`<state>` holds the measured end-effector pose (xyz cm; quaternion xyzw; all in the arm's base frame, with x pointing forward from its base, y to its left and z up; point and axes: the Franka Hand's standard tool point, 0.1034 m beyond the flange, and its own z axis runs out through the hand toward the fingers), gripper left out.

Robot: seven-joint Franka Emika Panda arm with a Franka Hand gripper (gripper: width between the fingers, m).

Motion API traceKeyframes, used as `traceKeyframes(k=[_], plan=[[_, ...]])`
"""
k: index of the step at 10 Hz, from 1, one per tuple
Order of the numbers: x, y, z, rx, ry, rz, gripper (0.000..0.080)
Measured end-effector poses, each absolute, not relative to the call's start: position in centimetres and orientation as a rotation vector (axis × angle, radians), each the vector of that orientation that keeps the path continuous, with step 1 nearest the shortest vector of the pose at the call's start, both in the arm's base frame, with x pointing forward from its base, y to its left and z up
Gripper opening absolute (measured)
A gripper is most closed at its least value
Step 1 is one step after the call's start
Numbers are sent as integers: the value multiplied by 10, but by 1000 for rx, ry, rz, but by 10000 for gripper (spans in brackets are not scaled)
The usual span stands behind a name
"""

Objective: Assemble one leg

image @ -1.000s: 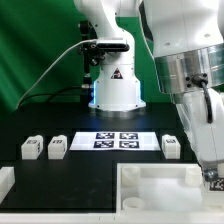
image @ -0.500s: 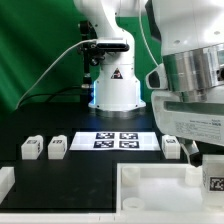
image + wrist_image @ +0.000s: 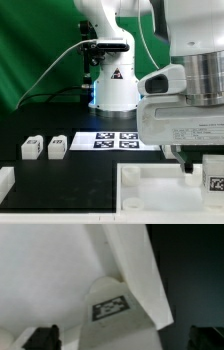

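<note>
Two small white legs point(image 3: 31, 148) point(image 3: 57, 146) stand side by side on the black table at the exterior view's left. My gripper point(image 3: 193, 163) hangs low over the far right part of the large white tray-like base point(image 3: 140, 178); the wide hand above it fills the exterior view's right. In the wrist view the gripper point(image 3: 125, 339) is open and empty, with its dark fingertips point(image 3: 42, 338) far apart. Between them lies a white block with a black marker tag point(image 3: 110, 307). The same kind of tag shows at the base's right point(image 3: 215, 181).
The marker board point(image 3: 112, 140) lies in the middle of the table, partly covered by my hand. The arm's white pedestal point(image 3: 115, 85) stands behind it. A white piece point(image 3: 5, 180) sits at the front left edge. A green backdrop is behind.
My hand has turned nearly in place. It now covers the leg that stood right of the marker board. The two left legs have not moved.
</note>
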<state>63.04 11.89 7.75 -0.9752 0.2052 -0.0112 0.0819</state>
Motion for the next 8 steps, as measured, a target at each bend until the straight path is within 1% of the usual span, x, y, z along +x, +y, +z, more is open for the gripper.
traceKeyframes(k=[2,3,4,5,7,8], plan=[[630,119,77,-2914,614,-32,387],[629,119,77,-2872,766,-15,387],[629,118,76,-2843,872,-4,303],[629,118,76,-2796,1011,9,303],[632,116,78,-2490,1614,53,303],[631,114,76,-2282,1878,101,303]])
